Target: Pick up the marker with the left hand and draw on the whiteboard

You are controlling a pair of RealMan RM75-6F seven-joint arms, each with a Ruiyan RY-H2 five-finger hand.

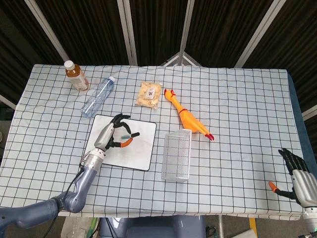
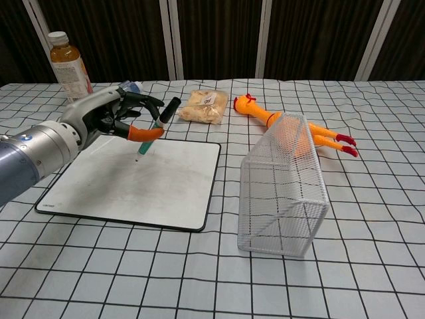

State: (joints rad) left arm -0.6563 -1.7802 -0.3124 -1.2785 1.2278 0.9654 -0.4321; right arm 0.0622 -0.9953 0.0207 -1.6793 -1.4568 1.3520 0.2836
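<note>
My left hand [image 1: 111, 135] [image 2: 118, 115] hovers over the whiteboard [image 1: 141, 151] [image 2: 172, 186] and pinches the marker [image 1: 127, 134] [image 2: 157, 131]. The marker is tilted, black cap end up and to the right, tip pointing down at the board's upper middle. I cannot tell whether the tip touches the surface. The board is white with a black rim and faint smears. My right hand [image 1: 295, 175] hovers over the table's near right corner, fingers apart, holding nothing; the chest view does not show it.
A white wire basket [image 1: 177, 155] [image 2: 285, 186] lies right of the board. A rubber chicken [image 1: 187, 116] [image 2: 292, 129], a snack bag [image 1: 149, 94] [image 2: 204, 106], a clear plastic bottle [image 1: 98, 96] and a tea bottle [image 1: 76, 75] [image 2: 69, 66] lie further back.
</note>
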